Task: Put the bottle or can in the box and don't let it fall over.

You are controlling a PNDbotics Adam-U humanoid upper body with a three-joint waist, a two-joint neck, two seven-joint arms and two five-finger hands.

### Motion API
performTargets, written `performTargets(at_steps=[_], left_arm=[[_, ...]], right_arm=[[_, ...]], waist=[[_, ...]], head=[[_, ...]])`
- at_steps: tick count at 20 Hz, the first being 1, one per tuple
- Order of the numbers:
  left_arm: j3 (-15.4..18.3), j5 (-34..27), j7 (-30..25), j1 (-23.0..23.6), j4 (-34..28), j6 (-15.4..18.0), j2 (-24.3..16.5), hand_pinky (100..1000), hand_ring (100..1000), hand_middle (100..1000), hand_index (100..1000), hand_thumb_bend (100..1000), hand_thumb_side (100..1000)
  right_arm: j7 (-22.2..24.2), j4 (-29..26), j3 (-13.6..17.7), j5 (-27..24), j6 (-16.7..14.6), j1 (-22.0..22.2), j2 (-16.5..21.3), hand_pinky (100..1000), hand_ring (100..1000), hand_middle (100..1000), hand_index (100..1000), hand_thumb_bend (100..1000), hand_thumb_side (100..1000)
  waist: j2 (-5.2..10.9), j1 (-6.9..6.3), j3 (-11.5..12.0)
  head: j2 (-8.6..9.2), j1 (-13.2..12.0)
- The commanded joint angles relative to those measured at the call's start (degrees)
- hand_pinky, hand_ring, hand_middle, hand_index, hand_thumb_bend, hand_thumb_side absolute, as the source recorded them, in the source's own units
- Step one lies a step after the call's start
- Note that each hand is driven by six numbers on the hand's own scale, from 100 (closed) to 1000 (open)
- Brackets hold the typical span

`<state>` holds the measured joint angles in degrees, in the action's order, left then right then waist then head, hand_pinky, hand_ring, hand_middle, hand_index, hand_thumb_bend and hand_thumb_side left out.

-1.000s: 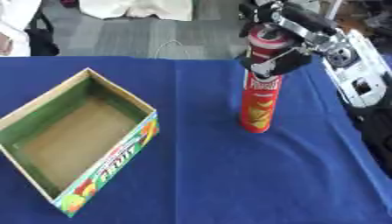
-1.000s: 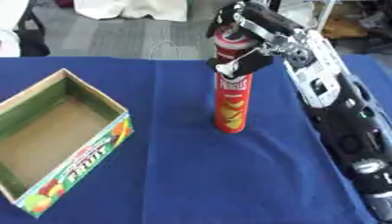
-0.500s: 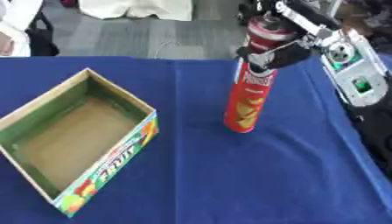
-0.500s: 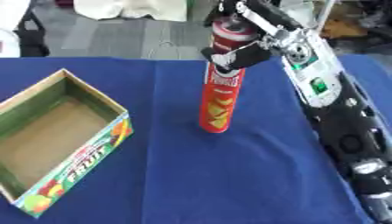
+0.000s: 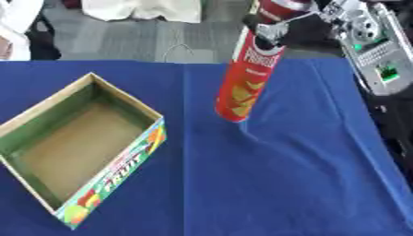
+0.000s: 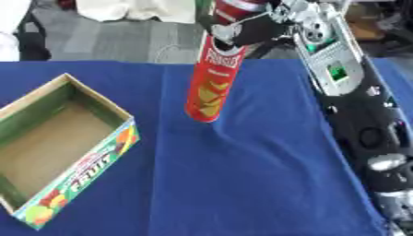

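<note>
One can in the air, one box waiting on the desk [image 5: 306, 184].
The box [image 5: 77, 152] sits open at the left with nothing in it, its fruit-printed side facing near. Right of it the tall red can [image 5: 246, 80] hangs tilted above the blue cloth, the right hand [image 6: 250, 27] curled round its top, likely gripped high so the base can be lowered in upright. Left hand not seen.
</note>
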<state>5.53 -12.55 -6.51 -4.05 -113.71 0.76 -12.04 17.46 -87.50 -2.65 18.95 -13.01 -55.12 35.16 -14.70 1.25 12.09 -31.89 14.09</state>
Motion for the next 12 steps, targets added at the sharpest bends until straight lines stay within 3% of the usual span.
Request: performTargets(at_steps=[1,12], left_arm=[[0.0,0.2,-0.2,-0.2,-0.9,0.0,-1.1,510,790,692,713,226,866],[-0.3,-0.3,-0.8,-0.4,-0.9,-0.6,-1.6,510,789,693,713,230,861]], right_arm=[[-0.1,-1.7,-0.1,-1.3,0.4,-3.0,-0.4,100,100,100,149,100,100],[0.4,-2.8,-2.7,-3.1,1.6,-9.5,-8.9,100,100,100,144,100,100]], waist=[[1.82,0.13,0.2],[3.2,1.79,2.7]], head=[[-0.38,0.3],[-1.27,1.7]])
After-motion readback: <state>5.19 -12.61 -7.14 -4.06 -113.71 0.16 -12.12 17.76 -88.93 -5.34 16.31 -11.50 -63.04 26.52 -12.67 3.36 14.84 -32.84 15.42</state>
